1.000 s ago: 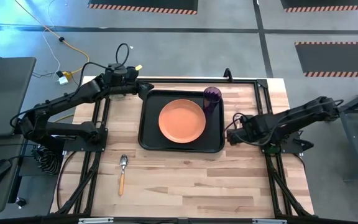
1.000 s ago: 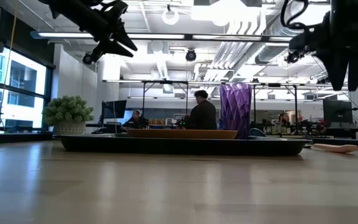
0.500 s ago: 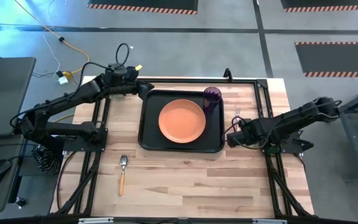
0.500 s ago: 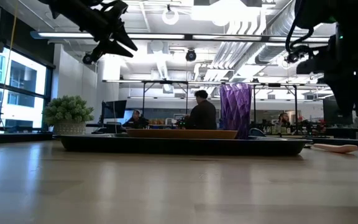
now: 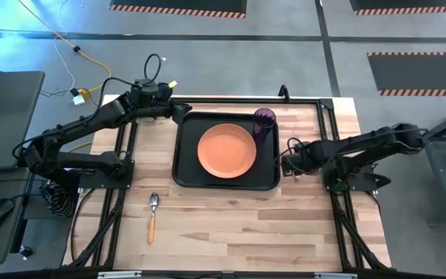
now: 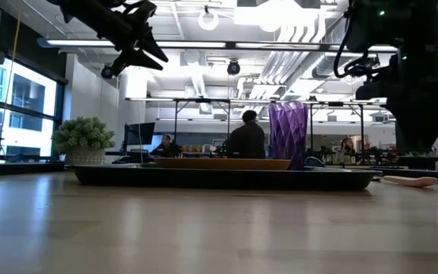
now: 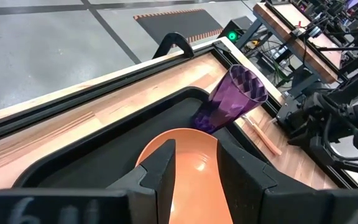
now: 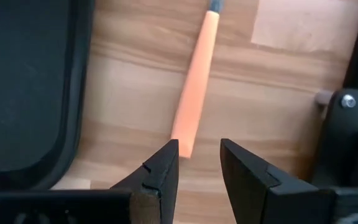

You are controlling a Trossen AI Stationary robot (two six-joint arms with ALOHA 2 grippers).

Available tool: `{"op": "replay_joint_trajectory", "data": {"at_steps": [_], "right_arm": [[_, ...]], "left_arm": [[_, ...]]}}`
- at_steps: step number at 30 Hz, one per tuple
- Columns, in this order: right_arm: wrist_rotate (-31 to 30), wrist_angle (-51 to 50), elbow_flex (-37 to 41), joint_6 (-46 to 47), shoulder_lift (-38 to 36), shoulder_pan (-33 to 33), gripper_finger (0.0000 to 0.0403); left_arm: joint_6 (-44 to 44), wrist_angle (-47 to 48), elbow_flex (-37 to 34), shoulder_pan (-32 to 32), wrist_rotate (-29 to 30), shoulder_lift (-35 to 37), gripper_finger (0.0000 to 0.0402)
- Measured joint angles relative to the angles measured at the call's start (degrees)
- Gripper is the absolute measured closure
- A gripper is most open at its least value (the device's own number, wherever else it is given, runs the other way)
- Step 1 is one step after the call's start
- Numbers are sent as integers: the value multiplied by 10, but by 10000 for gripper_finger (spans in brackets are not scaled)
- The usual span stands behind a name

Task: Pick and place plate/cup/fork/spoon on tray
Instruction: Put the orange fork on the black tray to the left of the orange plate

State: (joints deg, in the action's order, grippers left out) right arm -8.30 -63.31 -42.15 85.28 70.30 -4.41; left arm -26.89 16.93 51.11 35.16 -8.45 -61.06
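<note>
Orange-wood fork [image 8: 194, 94] handle lies flat on the worktop [image 5: 238, 225] just beside the tray [image 5: 186, 177], under the right gripper [image 8: 197, 163], jaws spread. Jaws should be centred astride the handle before closing (left gripper [image 7: 194, 177] waits, jaws spread).

— What is on the wooden table [image 5: 231, 225]?

— A big black tray [image 5: 186, 155] lies in the middle, toward the back. A spoon [image 5: 152, 215] lies near the front left, well apart from the tray.

— Anything else?

— An orange handle [image 8: 194, 87], likely the fork's, lies on the wood just beside the tray's right edge.
</note>
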Motion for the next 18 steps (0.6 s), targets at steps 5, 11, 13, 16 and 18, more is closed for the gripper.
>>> {"op": "replay_joint_trajectory", "data": {"at_steps": [5,11,13,16,18], "right_arm": [[5,27,0,-55,0,44,292],[-4,49,0,-111,0,84,292],[-6,49,0,-122,0,90,292],[-6,49,0,-125,0,93,292],[-3,50,0,-133,0,93,290]], "left_arm": [[0,0,0,0,0,0,294],[0,0,0,0,0,0,293],[0,0,0,0,0,0,294],[0,0,0,0,0,0,295],[1,0,0,0,0,0,295]]}}
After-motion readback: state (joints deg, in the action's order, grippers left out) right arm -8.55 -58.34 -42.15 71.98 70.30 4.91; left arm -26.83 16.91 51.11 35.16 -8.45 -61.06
